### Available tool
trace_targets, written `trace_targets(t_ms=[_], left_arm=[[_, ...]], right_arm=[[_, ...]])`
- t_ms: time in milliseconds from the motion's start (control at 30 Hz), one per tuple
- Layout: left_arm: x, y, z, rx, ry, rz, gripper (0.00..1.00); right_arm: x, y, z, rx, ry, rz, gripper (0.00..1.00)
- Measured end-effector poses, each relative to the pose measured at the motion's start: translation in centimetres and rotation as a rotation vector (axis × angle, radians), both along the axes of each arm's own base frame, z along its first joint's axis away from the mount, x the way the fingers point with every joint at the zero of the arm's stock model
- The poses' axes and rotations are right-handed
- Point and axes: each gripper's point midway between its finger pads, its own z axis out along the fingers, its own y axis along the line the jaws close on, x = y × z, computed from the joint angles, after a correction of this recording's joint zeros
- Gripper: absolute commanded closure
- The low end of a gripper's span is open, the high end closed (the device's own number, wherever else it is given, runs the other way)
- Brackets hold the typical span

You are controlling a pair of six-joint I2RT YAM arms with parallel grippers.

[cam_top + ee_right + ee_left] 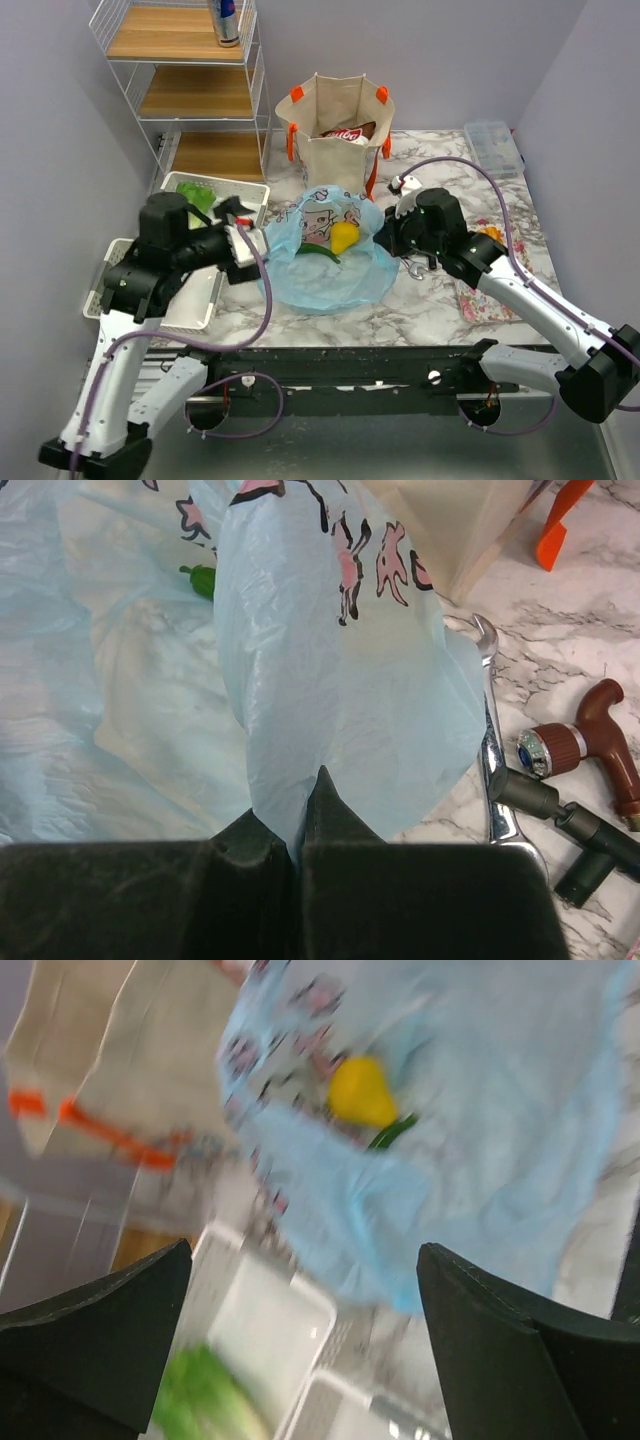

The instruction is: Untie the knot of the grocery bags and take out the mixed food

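No wording can be read. The snack packet [345, 132] in the canvas tote [335, 165] carries a red-and-white logo too small to make out, and the drink can [226, 22] on the shelf [165, 38] shows only blue and silver. The plastic bag [330, 670] bears pink-and-black cartoon figures, not letters.

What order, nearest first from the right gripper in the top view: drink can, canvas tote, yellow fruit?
From the right gripper:
1. yellow fruit, just left, in the blue bag
2. canvas tote, behind it
3. drink can, far back-left on the shelf
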Motion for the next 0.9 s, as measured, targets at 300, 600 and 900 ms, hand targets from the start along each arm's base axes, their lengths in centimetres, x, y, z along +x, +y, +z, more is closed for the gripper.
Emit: trace_targets(t_ms=[300,600,900], left_arm=[[-3.1,-15.4,-5.5,0.036,0.045,-0.461,0.21],[4.9,-20.4,-14.4,0.083,0.084,-0.172,0.15],[9.6,-21.3,-17.3,-0.131,0.286,0.173,0.19]], right_arm=[[-0.8,0.0,-0.6,0.009,0.019,0.016,0.99],[-0.6,-0.2,-0.2,0.048,0.036,-0.046,0.99],[1.6,-2.2,0.1,0.067,0.033,-0.278,0.99]])
